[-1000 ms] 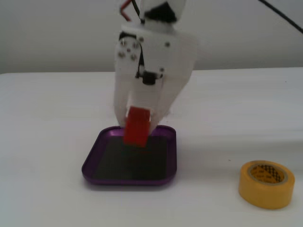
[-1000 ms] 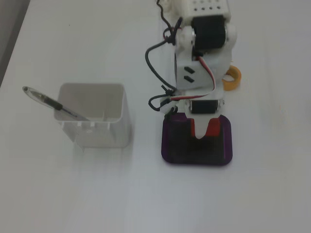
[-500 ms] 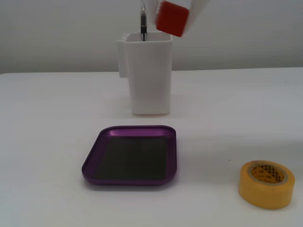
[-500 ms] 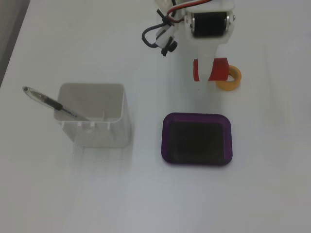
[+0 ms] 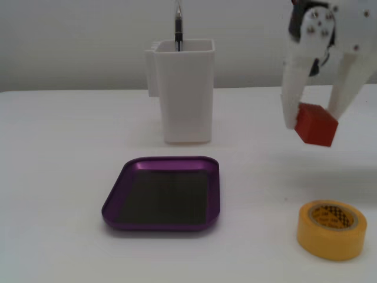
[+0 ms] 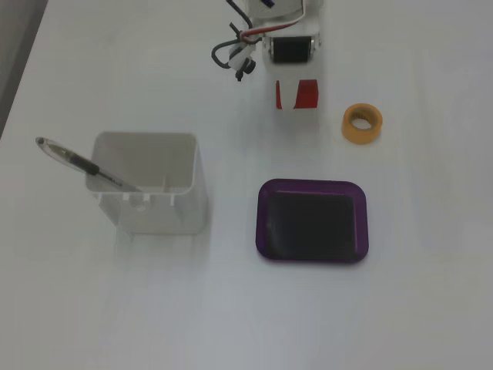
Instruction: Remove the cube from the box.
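The red cube (image 5: 316,125) hangs above the white table, held between the white fingers of my gripper (image 5: 314,121), which is shut on it. In the low fixed view it is to the right of and beyond the purple box (image 5: 112,203). Seen from the top-down fixed view, the cube (image 6: 306,94) and gripper (image 6: 299,100) are past the far edge of the box (image 6: 263,223), a little left of the tape roll. The box's dark bottom holds nothing.
A tall white container (image 5: 182,88) with a pen (image 5: 178,23) in it stands behind the box; from above the container (image 6: 146,208) is to the box's left. A yellow tape roll (image 5: 331,229) (image 6: 362,123) lies near the cube.
The gripper lifted the cube out of the box, swung it away over the table, and now holds it lower, beside the tape roll.
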Tool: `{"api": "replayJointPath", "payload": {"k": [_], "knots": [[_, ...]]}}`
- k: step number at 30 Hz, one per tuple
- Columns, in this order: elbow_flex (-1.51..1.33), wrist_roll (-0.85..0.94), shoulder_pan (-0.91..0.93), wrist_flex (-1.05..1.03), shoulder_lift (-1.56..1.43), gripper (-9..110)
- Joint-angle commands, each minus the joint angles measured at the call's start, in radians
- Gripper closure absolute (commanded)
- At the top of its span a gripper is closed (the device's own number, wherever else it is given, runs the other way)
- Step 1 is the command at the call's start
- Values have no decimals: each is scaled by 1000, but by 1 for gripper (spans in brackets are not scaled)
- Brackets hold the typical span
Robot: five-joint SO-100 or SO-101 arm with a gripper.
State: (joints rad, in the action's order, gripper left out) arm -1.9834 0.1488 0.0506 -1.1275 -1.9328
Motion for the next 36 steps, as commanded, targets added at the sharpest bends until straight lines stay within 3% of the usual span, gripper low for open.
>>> {"api": "replayJointPath", "payload": {"k": [1,14,25,36], "knots": [[-150,11,51,95,-104,102],[-316,11,69,273,-109,102],[-342,8,67,265,-110,101],[-342,0,67,261,-120,93]]}}
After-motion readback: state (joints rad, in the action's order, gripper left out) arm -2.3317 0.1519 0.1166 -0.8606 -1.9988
